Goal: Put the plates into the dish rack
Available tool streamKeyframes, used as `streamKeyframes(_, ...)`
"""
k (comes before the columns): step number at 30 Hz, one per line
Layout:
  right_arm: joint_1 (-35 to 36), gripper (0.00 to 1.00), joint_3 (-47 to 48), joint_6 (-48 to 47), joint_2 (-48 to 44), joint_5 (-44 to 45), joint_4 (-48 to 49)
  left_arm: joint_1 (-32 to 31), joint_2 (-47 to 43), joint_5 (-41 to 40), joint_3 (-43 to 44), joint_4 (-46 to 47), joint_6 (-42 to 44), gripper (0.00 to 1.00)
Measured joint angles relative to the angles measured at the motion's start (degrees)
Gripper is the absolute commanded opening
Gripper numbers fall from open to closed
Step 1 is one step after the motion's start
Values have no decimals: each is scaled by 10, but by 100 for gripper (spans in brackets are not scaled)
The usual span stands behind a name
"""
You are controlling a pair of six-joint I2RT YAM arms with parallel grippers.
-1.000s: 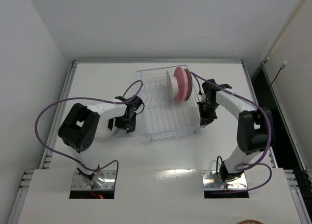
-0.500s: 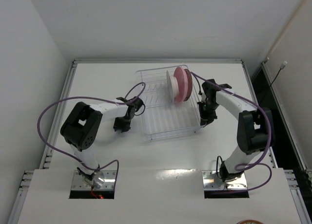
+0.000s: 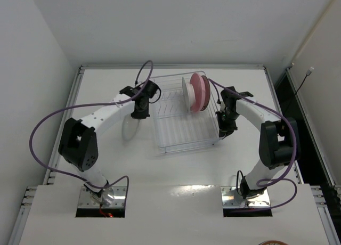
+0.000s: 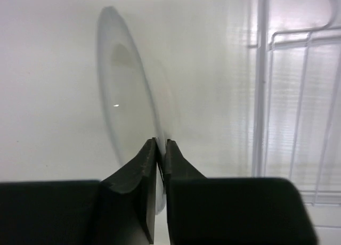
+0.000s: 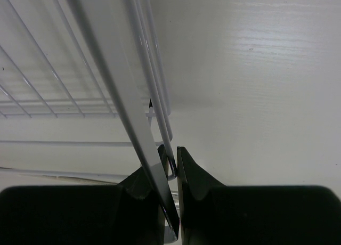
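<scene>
A translucent whitish plate is pinched by its rim in my left gripper, which is shut on it. It hangs edge-on just left of the dish rack. From above, the left gripper sits beside the rack's left side, with the plate faint below it. A pink plate and a white plate stand upright in the rack's far right slots. My right gripper is shut on the rack's right wire rim, and the right gripper clamps that wire between its fingertips.
The rack's near slots hold nothing. A purple cable loops above the left arm, and another cable runs from the right arm past the pink plate. The table's raised edge runs along the left.
My left gripper closed on the translucent plate and carried it up and away from the near side, to the rack's left side. The right gripper and the rack have not moved.
</scene>
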Motion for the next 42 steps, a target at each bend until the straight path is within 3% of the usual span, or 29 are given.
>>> streamKeyframes(13,0,9,0,0,0,0,0,28,-26,12,46,-50,-21,0)
streamKeyframes(18,0,9,0,0,0,0,0,43,-15,14,211,-114,-26,0)
streamKeyframes(21,0,9,0,0,0,0,0,55,-8,33,320,-94,-28,0)
streamKeyframes(24,0,9,0,0,0,0,0,64,-7,64,371,-49,-34,0)
streamKeyframes(29,0,9,0,0,0,0,0,68,-7,134,359,21,-68,0)
streamKeyframes(35,0,9,0,0,0,0,0,68,6,233,278,123,-131,0)
streamKeyframes(42,0,9,0,0,0,0,0,66,55,282,256,190,-177,0)
